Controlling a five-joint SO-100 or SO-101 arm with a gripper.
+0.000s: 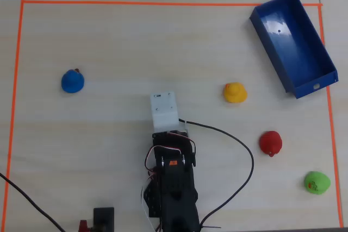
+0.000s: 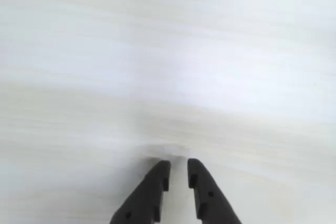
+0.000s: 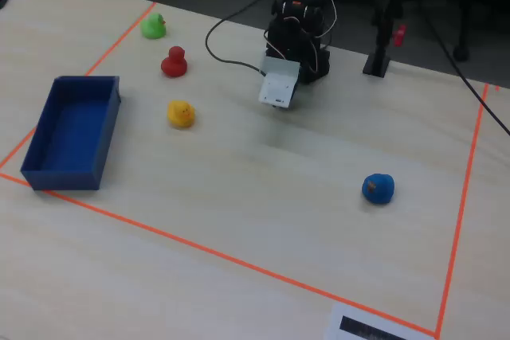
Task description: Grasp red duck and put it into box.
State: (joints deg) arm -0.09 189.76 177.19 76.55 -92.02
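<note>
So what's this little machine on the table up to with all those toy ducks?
It is a small black robot arm meant to pick up the small rounded red toy duck and drop it into the large deep-blue plastic tray. It has not begun: its tool hangs nearly closed over bare table, holding nothing. In the overhead view the red duck sits to its right, between a yellow duck and a green duck, with a blue duck far left. The tray is empty.

Bare table around the red duck [image 1: 270,143]; yellow duck [image 1: 235,92] nearest.
</note>
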